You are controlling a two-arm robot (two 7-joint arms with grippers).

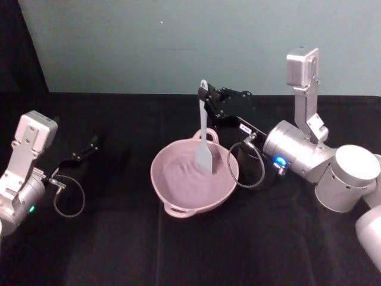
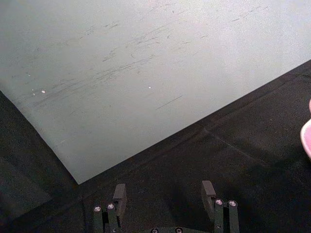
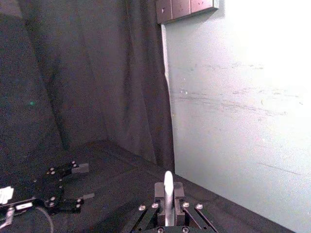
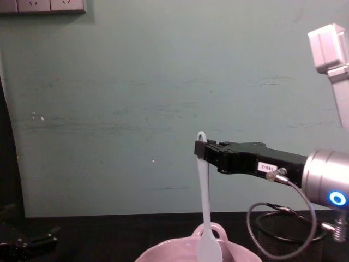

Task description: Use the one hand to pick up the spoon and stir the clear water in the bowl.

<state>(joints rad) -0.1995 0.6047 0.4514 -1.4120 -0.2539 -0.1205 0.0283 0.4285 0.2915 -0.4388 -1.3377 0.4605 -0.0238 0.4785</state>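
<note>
White spoon [image 1: 203, 128] in right hand [image 1: 204, 94], water indiscernible

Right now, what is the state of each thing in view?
spoon: upright, held near its top, head lowered.
bowl: upright, spoon head inside.
right pincer: shut on the spoon.
left pincer: open, empty, parked at the left.

White spoon [image 1: 203, 128] upright, paddle head down inside pink bowl [image 1: 156, 174], handle top pinched by right pincer [image 1: 204, 95]. Bowl sits mid-worktop, loop handles front and rear. Water indiscernible.
</note>
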